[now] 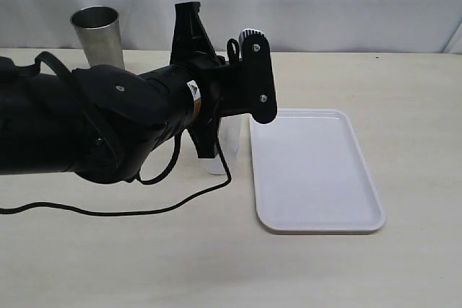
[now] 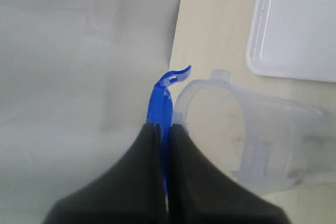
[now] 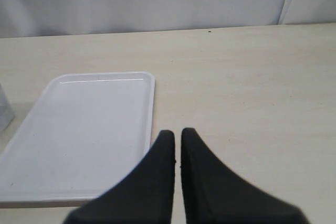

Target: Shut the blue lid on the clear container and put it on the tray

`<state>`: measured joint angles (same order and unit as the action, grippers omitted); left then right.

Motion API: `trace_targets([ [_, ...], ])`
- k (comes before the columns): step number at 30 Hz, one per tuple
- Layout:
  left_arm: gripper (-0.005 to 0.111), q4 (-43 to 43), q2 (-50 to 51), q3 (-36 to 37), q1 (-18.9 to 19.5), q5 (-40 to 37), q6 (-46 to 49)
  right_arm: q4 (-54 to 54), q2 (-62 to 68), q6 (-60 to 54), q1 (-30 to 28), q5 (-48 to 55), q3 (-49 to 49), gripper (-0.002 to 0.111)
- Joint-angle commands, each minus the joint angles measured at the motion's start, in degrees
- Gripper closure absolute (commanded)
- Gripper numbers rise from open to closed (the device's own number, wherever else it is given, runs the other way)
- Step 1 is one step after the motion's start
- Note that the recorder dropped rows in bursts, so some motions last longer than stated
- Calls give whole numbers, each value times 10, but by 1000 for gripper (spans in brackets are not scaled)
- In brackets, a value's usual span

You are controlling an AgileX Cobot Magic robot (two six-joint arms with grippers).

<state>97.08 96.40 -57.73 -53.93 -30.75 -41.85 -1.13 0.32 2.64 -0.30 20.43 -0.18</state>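
Left wrist view has the left gripper (image 2: pixel 161 129) clamped edge-on to the blue lid (image 2: pixel 160 103), the clear container (image 2: pixel 252 140) just beside its fingertips. That thin pinch could let the lid twist, or nudge the container over. The right gripper (image 3: pixel 177 136) is closed and empty, the tray (image 3: pixel 79 129) beside its fingers.

There is one each: bright blue plastic lid (image 2: pixel 159 109), clear plastic container (image 2: pixel 273 145), flat white tray (image 1: pixel 317 178) (rectangular), shiny grey steel cup (image 1: pixel 98 35).

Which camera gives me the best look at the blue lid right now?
Left wrist view: the blue lid sits edge-on in the left gripper, beside the clear container. Exterior: arm hides it. Right wrist: absent.
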Motion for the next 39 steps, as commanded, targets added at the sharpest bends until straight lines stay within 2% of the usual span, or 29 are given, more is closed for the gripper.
trace_targets([
  [1, 107, -3, -1, 3, -1, 1, -3, 2, -3, 0, -3, -7, 2, 104],
  [20, 107, -35, -1, 3, -1, 43, -3, 2, -3, 0, -3, -7, 2, 104],
  [32, 107, -89, -1, 3, -1, 73, 2, 2, -3, 0, -3, -7, 2, 104],
  [39, 107, -133, -1, 3, -1, 60, 20, 2, -3, 0, -3, -7, 2, 104],
])
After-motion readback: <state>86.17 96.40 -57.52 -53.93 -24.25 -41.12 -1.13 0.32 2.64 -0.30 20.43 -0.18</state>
